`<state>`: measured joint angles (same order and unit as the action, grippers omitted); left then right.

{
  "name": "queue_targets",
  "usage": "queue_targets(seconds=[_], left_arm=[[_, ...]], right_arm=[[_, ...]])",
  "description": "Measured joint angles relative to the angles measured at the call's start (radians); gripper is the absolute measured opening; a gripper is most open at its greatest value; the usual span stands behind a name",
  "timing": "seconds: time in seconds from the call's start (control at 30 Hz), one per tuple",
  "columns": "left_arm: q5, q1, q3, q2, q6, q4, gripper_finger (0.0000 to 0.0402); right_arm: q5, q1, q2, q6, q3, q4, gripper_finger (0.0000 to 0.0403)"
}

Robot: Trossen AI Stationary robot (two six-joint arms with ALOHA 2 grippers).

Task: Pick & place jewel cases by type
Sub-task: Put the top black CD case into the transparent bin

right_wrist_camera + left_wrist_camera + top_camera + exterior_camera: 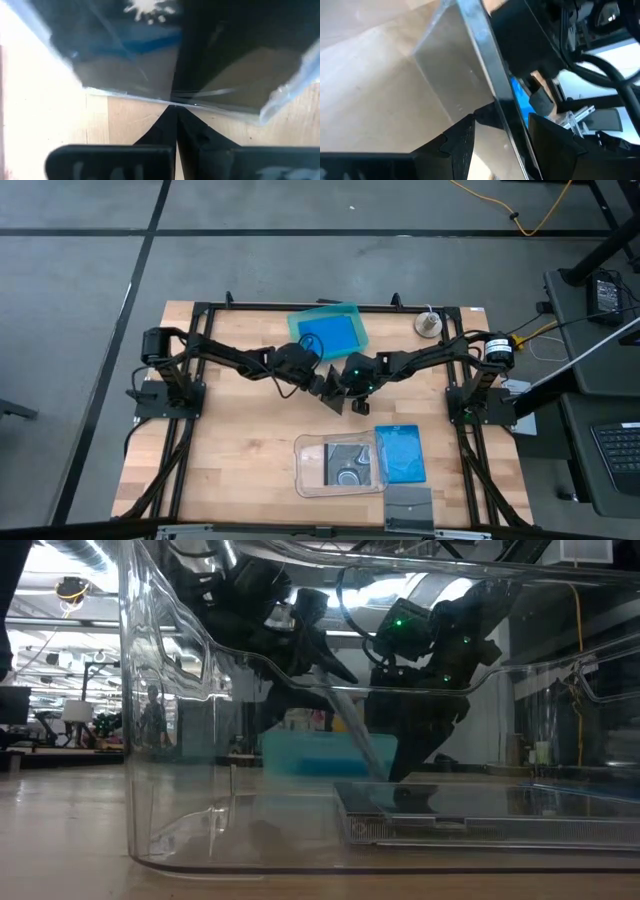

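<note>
A dark grey, clear jewel case (330, 394) hangs above the table's middle, between my two grippers. My right gripper (175, 117) is shut on it. My left gripper (502, 145) comes from the table's left and stands open, one finger on each side of the case's thin edge (506, 117); I see no touch. A blue jewel case (333, 334) lies flat in the teal tray (296, 326) at the far side. Grey cases (346, 464) lie in the clear tray (300, 470) near the front. Another blue case (402, 452) lies on the table beside that tray. My right gripper pinches one edge of the grey case (172, 102) between its two shut fingers, only at their free ends. The fingers slant down from the table's right. The case is lifted clear of the table and stands tilted (352, 728), not flat.
A small white round thing (430, 323) sits at the far right corner. A grey flat piece (410, 506) lies at the front edge. The clear tray's wall (160, 690) fills the low view. Bare wood (220, 440) lies at the front left.
</note>
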<state>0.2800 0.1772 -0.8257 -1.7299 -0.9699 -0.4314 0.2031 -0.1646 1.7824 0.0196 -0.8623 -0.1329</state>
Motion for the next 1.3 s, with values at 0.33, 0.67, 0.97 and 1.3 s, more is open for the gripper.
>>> queue_targets(seconds=[0.33,0.67,0.97,1.3], left_arm=[[0.052,0.007,0.000,0.009,-0.037,0.132,0.0145],[0.052,0.006,0.001,0.009,-0.031,0.167,0.0070],[0.052,0.008,0.001,0.032,0.005,0.190,0.0031],[0.016,0.043,0.001,0.153,0.112,0.320,0.0015]], right_arm=[[0.004,0.001,0.000,-0.002,0.001,-0.002,0.0013],[0.005,0.001,0.000,-0.001,0.001,-0.008,0.0015],[0.010,0.001,-0.003,0.001,-0.001,-0.065,0.0005],[-0.086,-0.011,-0.112,0.003,0.007,-0.163,0.0020]])
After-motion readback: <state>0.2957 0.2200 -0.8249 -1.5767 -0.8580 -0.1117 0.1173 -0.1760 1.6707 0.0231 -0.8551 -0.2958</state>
